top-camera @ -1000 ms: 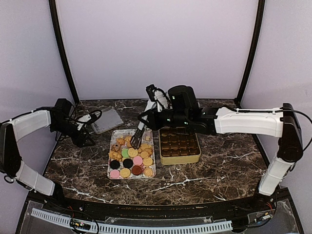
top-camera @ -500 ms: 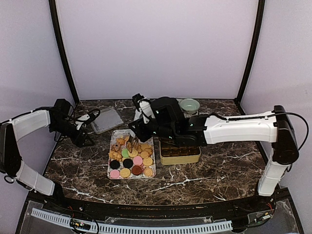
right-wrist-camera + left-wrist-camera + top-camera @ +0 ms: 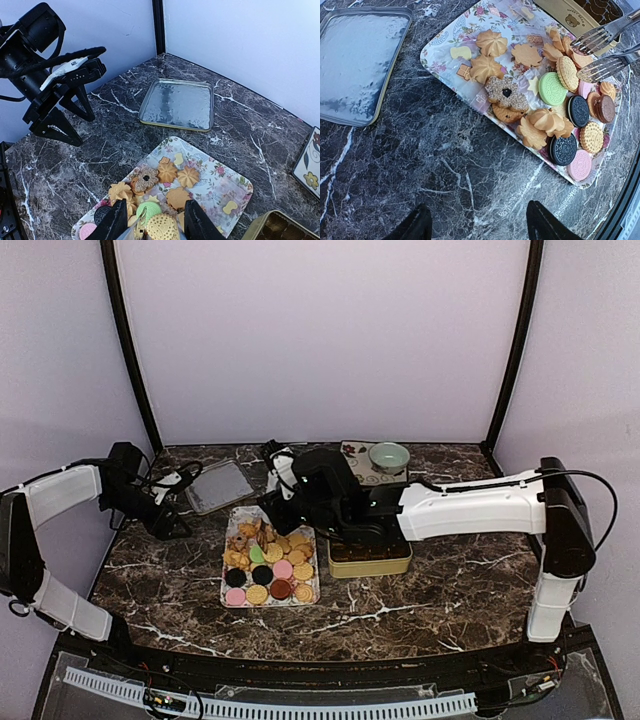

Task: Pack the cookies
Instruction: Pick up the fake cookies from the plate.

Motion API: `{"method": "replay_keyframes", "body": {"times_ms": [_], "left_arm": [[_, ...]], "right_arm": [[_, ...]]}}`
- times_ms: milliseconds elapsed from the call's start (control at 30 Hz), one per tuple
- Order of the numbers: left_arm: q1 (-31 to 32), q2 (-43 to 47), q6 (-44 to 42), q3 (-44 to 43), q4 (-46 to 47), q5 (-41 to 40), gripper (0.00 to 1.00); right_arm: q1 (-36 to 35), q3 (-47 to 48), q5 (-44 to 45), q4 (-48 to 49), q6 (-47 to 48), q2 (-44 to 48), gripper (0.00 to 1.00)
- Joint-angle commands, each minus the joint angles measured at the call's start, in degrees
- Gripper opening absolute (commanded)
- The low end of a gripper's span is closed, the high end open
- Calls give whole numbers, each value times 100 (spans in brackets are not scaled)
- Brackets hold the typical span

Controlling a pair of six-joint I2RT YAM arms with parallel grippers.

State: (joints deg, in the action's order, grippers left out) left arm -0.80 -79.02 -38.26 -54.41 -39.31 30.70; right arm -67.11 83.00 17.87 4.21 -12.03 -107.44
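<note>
Right gripper (image 3: 155, 225) hangs over the cookies (image 3: 268, 562) on the flowery tray (image 3: 432, 52), its tongs part-open astride a round tan biscuit (image 3: 162, 229), gripping nothing, likely lining up a pick for the gold tin (image 3: 372, 562) just right. Left gripper (image 3: 477, 227) sits well left, wide open, empty, out of the way. Left wrist view alone shows the fork-shaped ends of the right gripper's tongs; overhead, the arm hides them.

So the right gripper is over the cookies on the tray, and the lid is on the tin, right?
Not quite. The lid is off the tin: it lies on the table left of the tray, and the tin stands open, as the top view shows. The right gripper is over the cookies.
</note>
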Motion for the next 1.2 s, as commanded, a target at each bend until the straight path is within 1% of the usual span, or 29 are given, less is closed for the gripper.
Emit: {"method": "replay_keyframes", "body": {"times_ms": [0,267,533,667,833,1000,1167], "left_arm": [[-51,168,89,-139,-40,101,67],[-67,133,205,-148,-22,135,67],[-70,176,161,-146,-60,85,67],[-66,160,147,-160,-93,90,66],[-69,159,147,-159,-88,55,67],[-68,167,179,-180,-113,58,67],[-61,218,168,-173,-128,42,67]], "right_arm": [[-71,274,75,440,78,-116,38],[-158,345,95,266,122,-27,38],[-385,-441,153,109,-119,616,38],[-634,-601,230,-134,-167,807,38],[-907,-642,443,-331,-181,806,39],[-944,-627,551,-256,-191,662,39],[-957,-371,478,-207,-68,535,39]]}}
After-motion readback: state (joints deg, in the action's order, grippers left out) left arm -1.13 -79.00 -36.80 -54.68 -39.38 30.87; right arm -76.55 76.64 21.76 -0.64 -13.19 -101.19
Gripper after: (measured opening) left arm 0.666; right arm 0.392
